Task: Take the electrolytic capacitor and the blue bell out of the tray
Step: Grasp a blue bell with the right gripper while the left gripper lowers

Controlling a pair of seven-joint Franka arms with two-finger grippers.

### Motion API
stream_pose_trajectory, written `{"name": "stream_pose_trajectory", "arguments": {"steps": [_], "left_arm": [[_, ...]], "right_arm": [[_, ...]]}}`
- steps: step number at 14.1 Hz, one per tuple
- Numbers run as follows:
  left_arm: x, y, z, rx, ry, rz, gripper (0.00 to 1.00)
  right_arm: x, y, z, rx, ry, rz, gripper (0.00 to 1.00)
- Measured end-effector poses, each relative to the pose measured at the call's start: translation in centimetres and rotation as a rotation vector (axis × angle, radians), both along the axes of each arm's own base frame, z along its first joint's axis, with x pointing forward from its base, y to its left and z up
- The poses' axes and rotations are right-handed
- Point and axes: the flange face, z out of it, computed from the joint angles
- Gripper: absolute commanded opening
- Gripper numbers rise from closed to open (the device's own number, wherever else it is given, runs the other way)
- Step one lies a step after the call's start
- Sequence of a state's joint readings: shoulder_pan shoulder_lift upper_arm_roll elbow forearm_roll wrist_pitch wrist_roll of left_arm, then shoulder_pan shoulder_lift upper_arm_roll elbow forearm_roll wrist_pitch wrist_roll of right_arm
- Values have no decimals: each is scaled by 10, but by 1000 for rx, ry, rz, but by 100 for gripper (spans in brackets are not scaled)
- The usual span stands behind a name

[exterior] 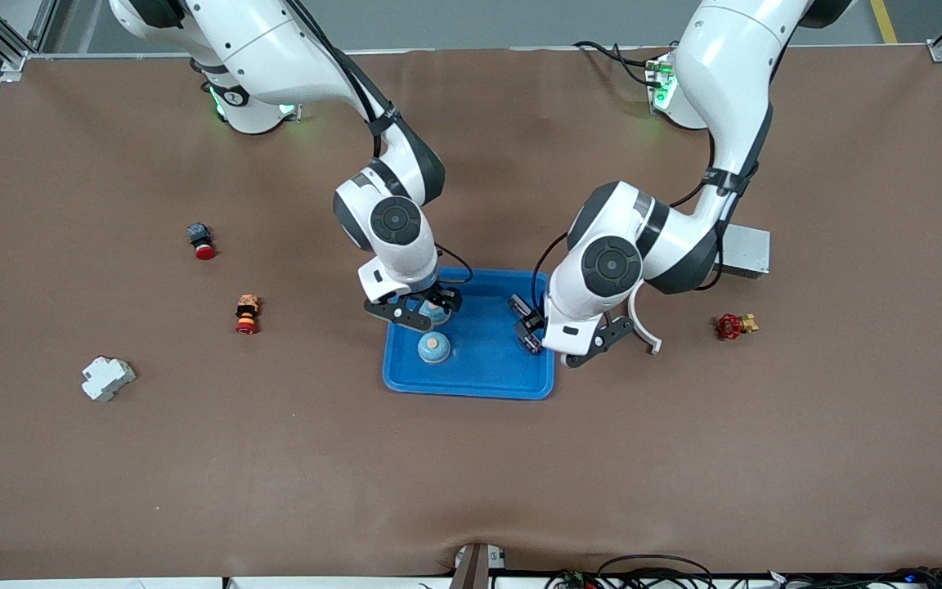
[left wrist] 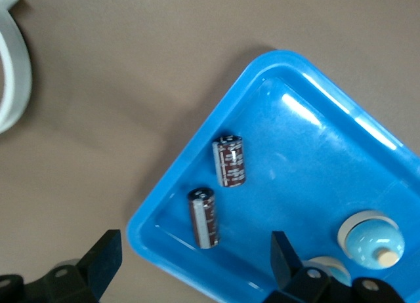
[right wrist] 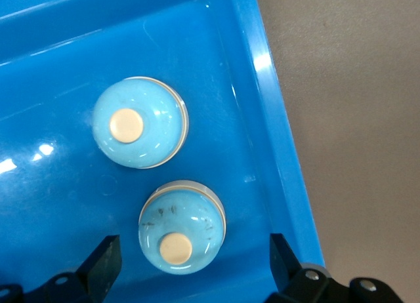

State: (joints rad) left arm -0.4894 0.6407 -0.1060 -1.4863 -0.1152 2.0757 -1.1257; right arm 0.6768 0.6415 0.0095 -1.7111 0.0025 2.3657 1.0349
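Observation:
A blue tray at mid-table holds two light-blue bells and two dark capacitors. One bell lies nearer the front camera. The other bell sits between the fingers of my open right gripper, and they do not touch it. At the tray's left-arm end lie one capacitor and a second capacitor. My left gripper hangs open over the tray rim beside the second capacitor, holding nothing.
Toward the right arm's end lie a black-and-red button, an orange-and-red button and a white plastic block. Toward the left arm's end are a white curved piece, a red valve and a grey box.

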Motion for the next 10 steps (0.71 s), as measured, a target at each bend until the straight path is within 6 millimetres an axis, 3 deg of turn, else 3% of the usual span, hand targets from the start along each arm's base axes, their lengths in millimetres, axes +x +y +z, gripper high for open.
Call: {"name": "stream_pose_trajectory", "arguments": {"steps": [3,6,8,10], "left_arm": [[-5,-16,-20,-4,-13,64,100],[-7,-19,-39,7,2,73,100],[-6,-18,-47,6,0,77,100],[-3,-19,-52,-3,-15,86,100]], "right_arm": [[-1,2,-9,2,-3,-1,100],[-3,5,-16,1,-2,-4,98],[-3,6,-16,2,-4,-5,86],[-2,7,-16,4,-6,-7,64]]}}
